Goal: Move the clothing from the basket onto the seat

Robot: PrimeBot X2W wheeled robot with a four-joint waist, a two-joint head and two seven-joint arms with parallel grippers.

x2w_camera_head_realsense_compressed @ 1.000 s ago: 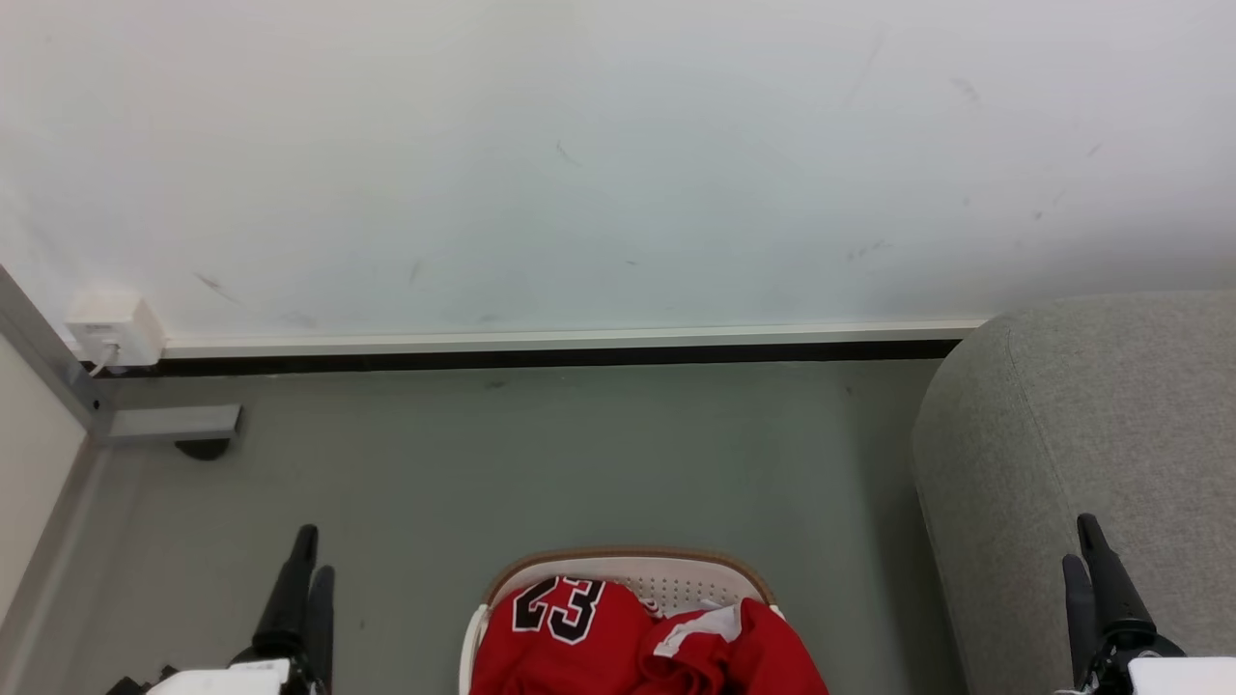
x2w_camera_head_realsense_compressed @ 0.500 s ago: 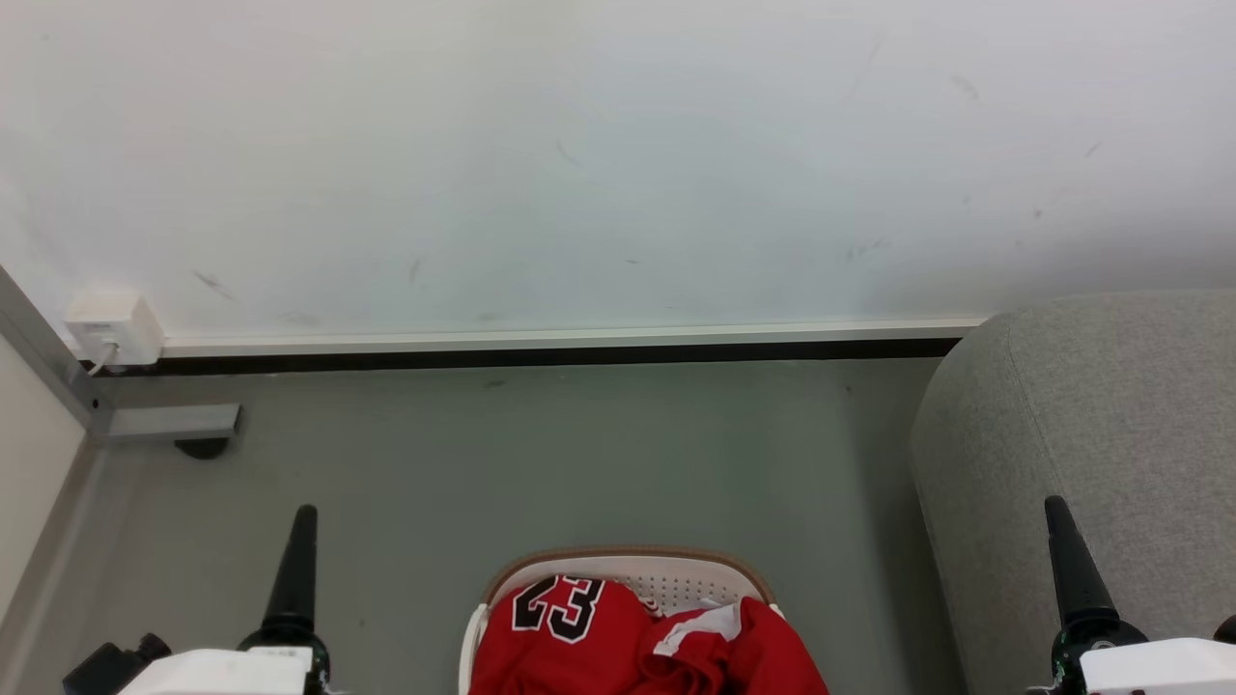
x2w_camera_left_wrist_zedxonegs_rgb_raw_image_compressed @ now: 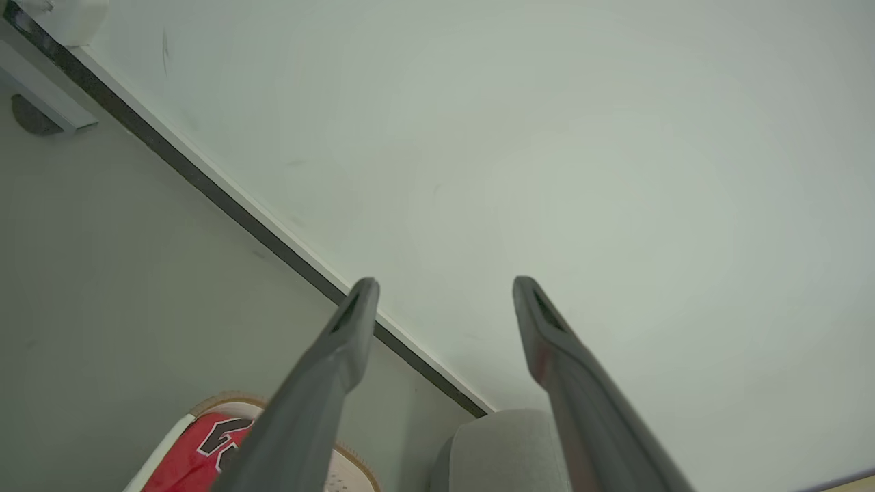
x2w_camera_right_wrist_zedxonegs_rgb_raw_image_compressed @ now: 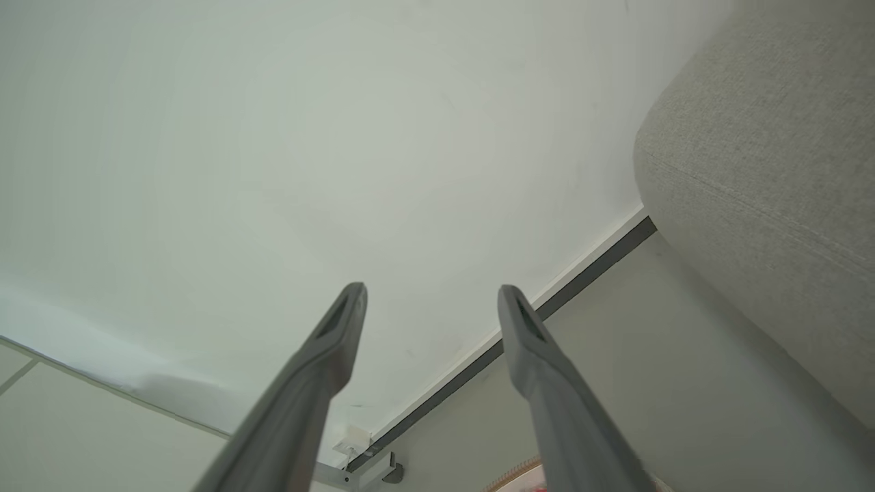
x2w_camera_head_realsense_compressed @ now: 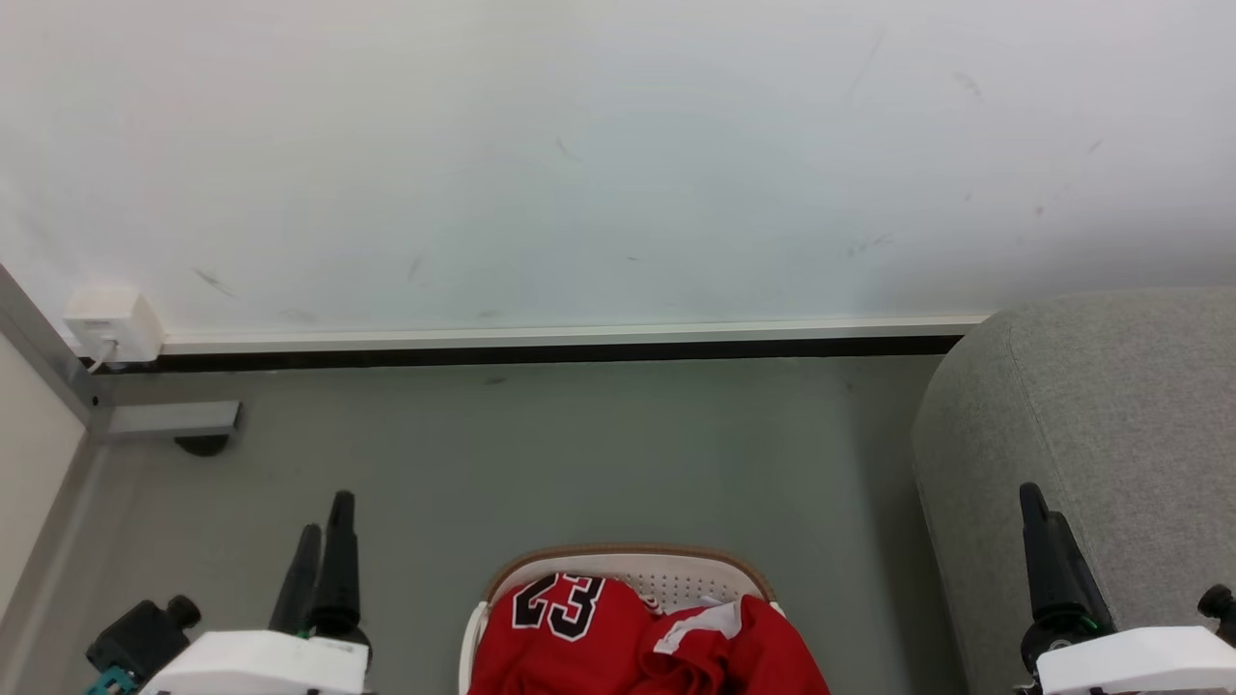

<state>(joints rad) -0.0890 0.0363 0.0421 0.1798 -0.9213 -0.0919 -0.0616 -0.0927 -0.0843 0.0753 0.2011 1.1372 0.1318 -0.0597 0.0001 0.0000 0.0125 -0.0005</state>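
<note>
A scuffed white wall (x2w_camera_head_realsense_compressed: 618, 145) meets a smooth grey-green floor (x2w_camera_head_realsense_compressed: 579, 454), a white socket box (x2w_camera_head_realsense_compressed: 108, 323) at its far left corner. The left gripper (x2w_camera_head_realsense_compressed: 324, 514) hangs spread and empty; mid-floor, the perforated white basket (x2w_camera_head_realsense_compressed: 676, 584) holds the crumpled red clothing (x2w_camera_head_realsense_compressed: 579, 649), numbered 23. At right stands the rounded grey fabric seat (x2w_camera_head_realsense_compressed: 1110, 405), the right gripper (x2w_camera_head_realsense_compressed: 1041, 504) before it likewise spread.
</note>
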